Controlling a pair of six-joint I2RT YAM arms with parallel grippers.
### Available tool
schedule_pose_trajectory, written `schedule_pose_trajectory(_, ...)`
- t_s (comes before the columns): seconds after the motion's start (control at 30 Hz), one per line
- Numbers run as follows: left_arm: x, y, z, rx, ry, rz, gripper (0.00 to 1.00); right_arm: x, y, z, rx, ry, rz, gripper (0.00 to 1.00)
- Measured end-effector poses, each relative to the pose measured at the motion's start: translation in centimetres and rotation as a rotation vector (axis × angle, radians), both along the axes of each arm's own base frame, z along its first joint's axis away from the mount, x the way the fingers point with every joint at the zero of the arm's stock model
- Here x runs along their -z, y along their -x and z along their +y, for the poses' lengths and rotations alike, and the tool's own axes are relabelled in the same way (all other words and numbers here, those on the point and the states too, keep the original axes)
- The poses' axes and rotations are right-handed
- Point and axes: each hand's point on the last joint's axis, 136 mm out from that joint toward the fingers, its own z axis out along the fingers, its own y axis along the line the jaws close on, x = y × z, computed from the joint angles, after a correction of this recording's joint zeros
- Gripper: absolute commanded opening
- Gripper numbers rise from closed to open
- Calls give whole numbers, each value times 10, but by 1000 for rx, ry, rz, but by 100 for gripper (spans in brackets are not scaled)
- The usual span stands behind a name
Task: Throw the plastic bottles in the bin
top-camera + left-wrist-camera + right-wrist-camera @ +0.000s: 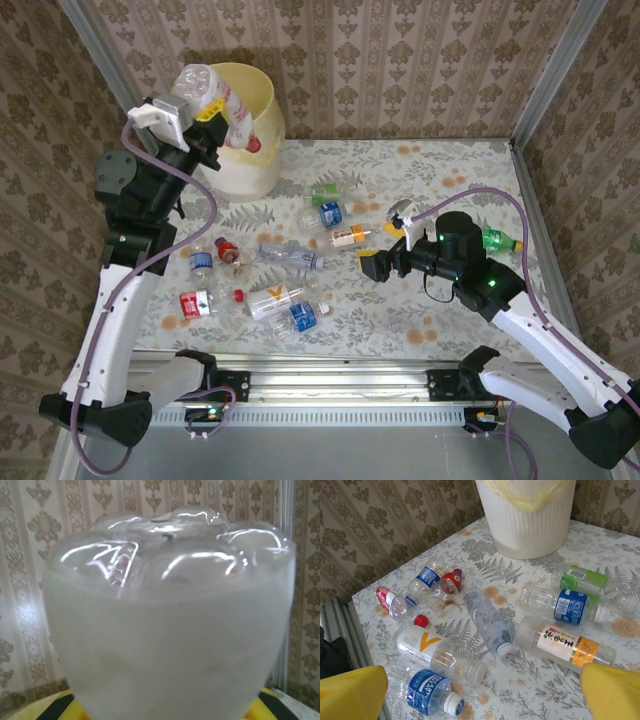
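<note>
Fern-print tablecloth; ribbed bin; left gripper clamps clear lumpy bottle.

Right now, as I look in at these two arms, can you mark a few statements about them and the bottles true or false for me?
1. The left fingers hold a clear bottle in the air near the bin. True.
2. The right fingers are shut on a bottle. False: they stand wide open and empty above the table.
3. The bin lies tipped on its side. False: it stands upright.
4. A green bottle lies apart from the main scatter, beside the right arm. True.
</note>
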Motion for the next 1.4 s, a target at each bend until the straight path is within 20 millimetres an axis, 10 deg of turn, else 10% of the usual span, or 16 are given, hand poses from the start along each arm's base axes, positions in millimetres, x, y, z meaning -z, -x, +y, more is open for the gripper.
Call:
schedule_pose_trajectory(1.0,-32,-38,41,-122,9,-178,14,4,-1,0,-3,14,6,100)
schedule_pose_trajectory(1.4,-30,-105,64,-153,42,-140,16,14,-3,2,-6,36,31,100)
